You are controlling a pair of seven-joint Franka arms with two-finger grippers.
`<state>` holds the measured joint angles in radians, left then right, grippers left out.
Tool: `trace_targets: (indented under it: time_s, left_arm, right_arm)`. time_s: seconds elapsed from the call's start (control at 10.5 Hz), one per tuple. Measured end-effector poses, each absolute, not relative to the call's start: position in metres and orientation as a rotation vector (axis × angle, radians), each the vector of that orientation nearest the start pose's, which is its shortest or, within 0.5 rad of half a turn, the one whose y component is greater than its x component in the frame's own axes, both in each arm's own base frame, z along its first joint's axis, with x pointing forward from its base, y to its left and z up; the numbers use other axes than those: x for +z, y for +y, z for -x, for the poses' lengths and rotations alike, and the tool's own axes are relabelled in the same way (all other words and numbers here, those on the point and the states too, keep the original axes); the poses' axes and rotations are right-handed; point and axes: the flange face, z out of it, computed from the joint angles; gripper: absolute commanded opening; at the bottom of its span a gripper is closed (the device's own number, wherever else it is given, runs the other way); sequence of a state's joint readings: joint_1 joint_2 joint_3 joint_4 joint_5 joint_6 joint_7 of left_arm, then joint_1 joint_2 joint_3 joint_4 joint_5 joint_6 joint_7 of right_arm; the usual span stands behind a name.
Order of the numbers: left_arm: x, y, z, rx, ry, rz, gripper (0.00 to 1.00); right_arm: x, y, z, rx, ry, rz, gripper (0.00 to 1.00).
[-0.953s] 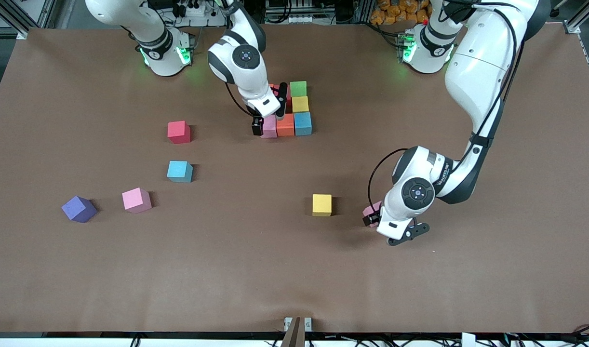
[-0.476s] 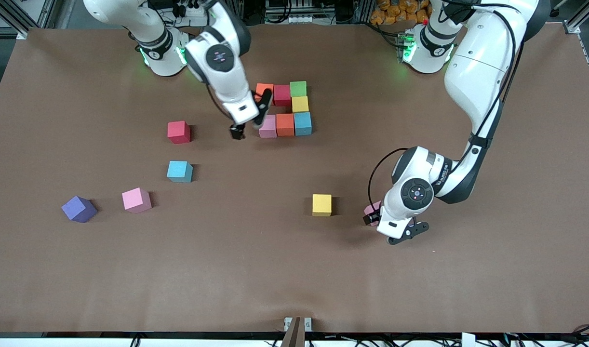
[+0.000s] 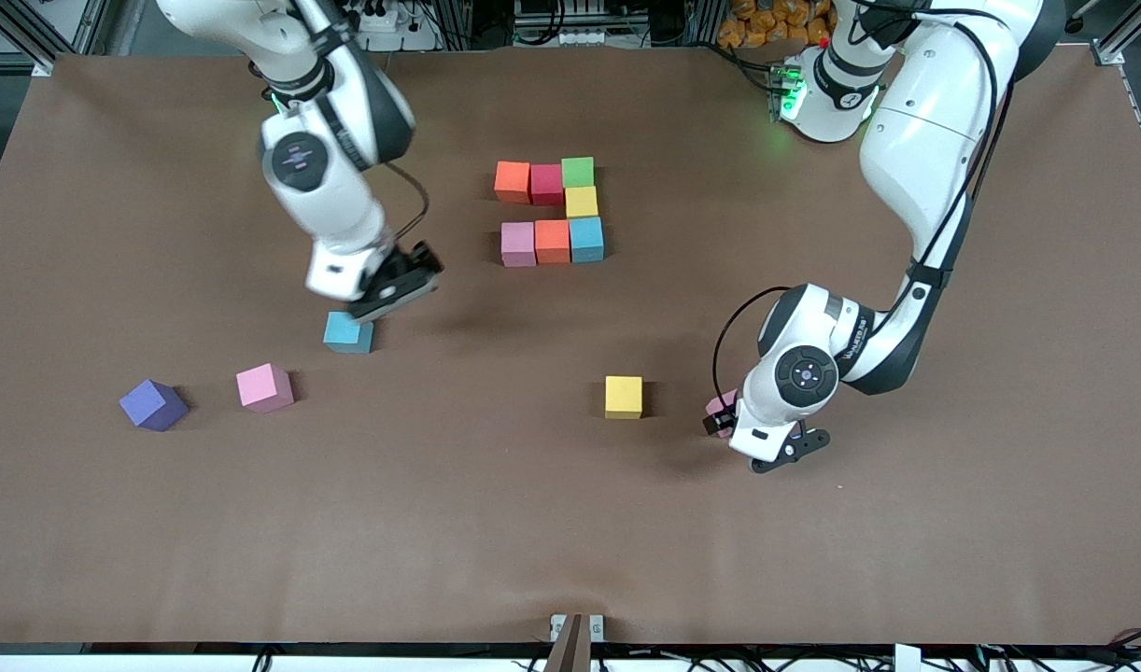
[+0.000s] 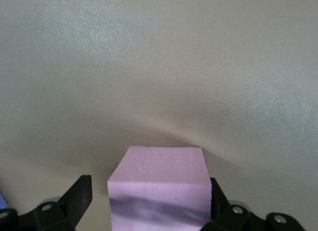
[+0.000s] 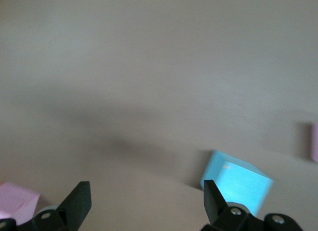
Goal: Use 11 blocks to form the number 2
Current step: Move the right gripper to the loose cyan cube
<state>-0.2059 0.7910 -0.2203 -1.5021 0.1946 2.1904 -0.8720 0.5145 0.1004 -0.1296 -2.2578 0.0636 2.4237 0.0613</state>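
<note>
The number 2 is partly laid out: orange (image 3: 512, 181), red (image 3: 545, 183) and green (image 3: 578, 172) blocks in a row, a yellow one (image 3: 582, 202) below the green, then light blue (image 3: 586, 239), orange (image 3: 552, 241) and pink (image 3: 518, 244). My right gripper (image 3: 395, 285) (image 5: 144, 201) is open and empty above a loose light blue block (image 3: 348, 332) (image 5: 237, 184). My left gripper (image 3: 731, 420) (image 4: 149, 191) is low at the table, open, with a pink block (image 3: 720, 406) (image 4: 164, 186) between its fingers. One finger is against the block and the other stands apart from it.
A loose yellow block (image 3: 624, 397) sits beside the left gripper. A pink block (image 3: 264, 387) and a purple cube (image 3: 152, 404) lie toward the right arm's end, nearer the front camera than the light blue block. The right arm covers the spot just past that block.
My right gripper left the pink block in the number's row and swung toward its own end of the table, over the loose light blue block. The left arm has barely moved.
</note>
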Motion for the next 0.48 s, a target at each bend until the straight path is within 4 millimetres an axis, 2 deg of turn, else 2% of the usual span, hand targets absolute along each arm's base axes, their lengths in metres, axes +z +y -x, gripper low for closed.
trace_targets:
  time_s: [0.19,0.29,0.38,0.48]
  left_arm:
    - [0.198,-0.263,-0.653,0.104,-0.589,3.039,1.00]
    - [0.198,-0.263,-0.653,0.104,-0.589,3.039,1.00]
    - [0.198,-0.262,-0.653,0.104,-0.589,3.039,1.00]
    - [0.198,-0.263,-0.653,0.104,-0.589,3.039,1.00]
  right_arm:
    - [0.312,0.134,-0.517,-0.018,-0.157,3.106,1.00]
    - [0.302,0.114,-0.518,0.046,-0.049,3.118,1.00]
    - [0.291,0.104,-0.517,0.105,0.039,3.126,1.00]
    - [0.278,0.102,-0.515,0.155,0.092,3.134,1.00]
